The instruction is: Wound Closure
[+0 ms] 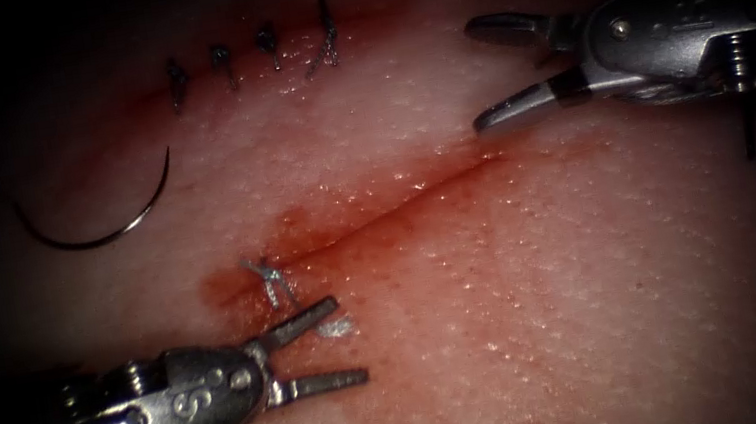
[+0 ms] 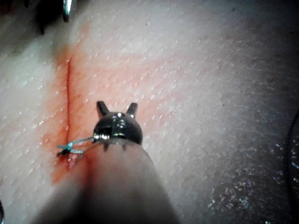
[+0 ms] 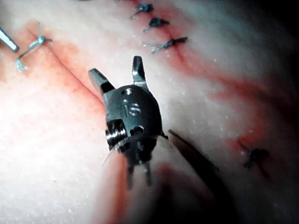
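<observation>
The needle (image 1: 101,220) lies loose on the tissue (image 1: 556,315), left of the cut (image 1: 388,210), below the dark stitches (image 1: 252,58). A knotted thread (image 1: 270,282) crosses the cut's left end. Left tool (image 1: 343,341) and right tool (image 1: 483,74) hold nothing, jaws apart.
</observation>
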### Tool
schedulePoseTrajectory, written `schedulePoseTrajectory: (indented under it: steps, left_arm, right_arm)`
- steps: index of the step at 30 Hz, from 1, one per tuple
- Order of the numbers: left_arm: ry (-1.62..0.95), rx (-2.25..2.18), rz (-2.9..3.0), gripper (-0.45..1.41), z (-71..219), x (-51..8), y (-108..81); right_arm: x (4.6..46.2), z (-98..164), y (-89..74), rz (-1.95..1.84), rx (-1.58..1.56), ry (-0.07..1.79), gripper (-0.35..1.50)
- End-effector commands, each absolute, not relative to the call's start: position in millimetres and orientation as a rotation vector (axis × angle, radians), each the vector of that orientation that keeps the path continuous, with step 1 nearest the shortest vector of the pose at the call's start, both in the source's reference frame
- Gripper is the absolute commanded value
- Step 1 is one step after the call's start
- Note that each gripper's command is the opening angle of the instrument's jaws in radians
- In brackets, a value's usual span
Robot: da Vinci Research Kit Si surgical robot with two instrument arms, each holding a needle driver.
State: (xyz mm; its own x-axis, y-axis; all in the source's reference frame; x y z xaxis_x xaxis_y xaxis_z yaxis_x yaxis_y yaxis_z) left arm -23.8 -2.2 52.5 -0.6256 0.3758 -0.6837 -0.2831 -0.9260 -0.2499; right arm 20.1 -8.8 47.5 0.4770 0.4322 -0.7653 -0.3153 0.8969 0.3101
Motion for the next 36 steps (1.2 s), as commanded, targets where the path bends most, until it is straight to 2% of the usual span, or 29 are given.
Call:
schedulePoseTrajectory:
  steps: [1,5,16,18,25,36]
  left_arm:
    - [-0.164,-1.086,2.563,0.34,53.5,-24.6,-3.1]
    - [-0.139,-1.021,2.613,0.32,54.8,-25.0,-3.6]
    - [-0.070,-0.959,2.652,0.45,56.5,-24.3,-2.6]
    - [-0.060,-0.951,2.655,0.44,56.7,-24.3,-2.6]
    - [-0.029,-0.932,2.690,0.17,57.4,-24.4,-2.7]
    - [-0.009,-0.958,2.681,0.25,56.9,-24.9,-2.6]
  right_arm:
    - [21.3,48.3,-9.5,0.450,0.137,0.962,1.09]
    - [21.9,49.0,-10.1,0.429,0.149,0.929,1.09]
    - [22.2,49.7,-10.6,0.419,0.151,0.933,1.08]
    - [22.2,49.7,-10.5,0.419,0.151,0.933,1.08]
    - [22.4,49.9,-10.7,0.415,0.154,0.938,1.03]
    - [23.3,52.0,-11.7,0.408,0.189,0.944,0.98]
